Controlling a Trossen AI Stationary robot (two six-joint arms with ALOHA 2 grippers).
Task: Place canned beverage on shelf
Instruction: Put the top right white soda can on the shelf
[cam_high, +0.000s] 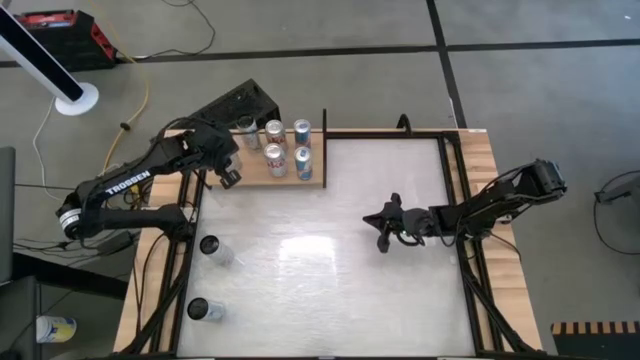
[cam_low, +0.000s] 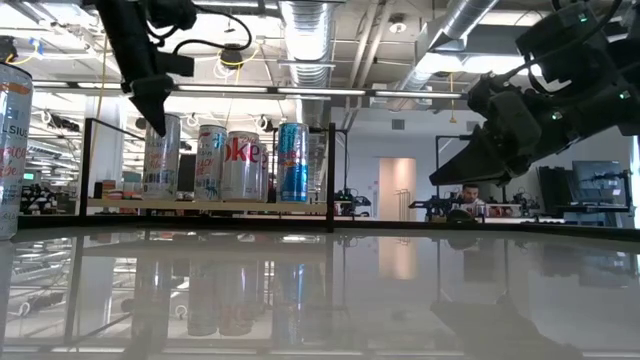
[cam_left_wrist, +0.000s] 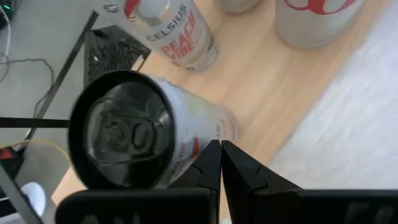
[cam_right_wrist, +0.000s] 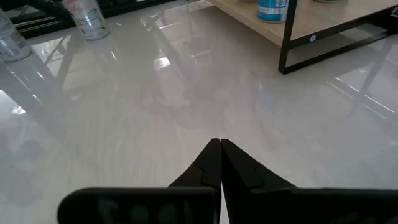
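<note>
High view. The shelf (cam_high: 283, 172) stands at the far edge of the bench (cam_high: 330, 270), on the left arm's side. Six cans stand upright on it; the nearest to the left hand (cam_high: 229, 176) is the can (cam_high: 244, 131) at the shelf's outer end. The left hand is clenched on nothing and sits just beside the shelf's end, over its near corner. The right hand (cam_high: 381, 232) is also clenched and empty; it hangs over the middle of the bench, well apart from the shelf. Two further cans (cam_high: 212, 247) stand on the bench on the left arm's side, nearer the front than the left hand.

Low view. The left hand (cam_low: 160, 120) points down in front of the leftmost can (cam_low: 161, 155) on the shelf (cam_low: 200, 204). The right hand (cam_low: 440, 178) hangs above the bench, clear of the surface.

Left wrist view. The closed fingers (cam_left_wrist: 210, 167) sit just beside an upright can (cam_left_wrist: 143, 134) on the shelf plank (cam_left_wrist: 273, 99); contact cannot be determined.

Right wrist view. The closed fingers (cam_right_wrist: 214, 163) point at bare bench surface (cam_right_wrist: 155, 112); the shelf's black upright (cam_right_wrist: 290, 37) lies beyond them.
</note>
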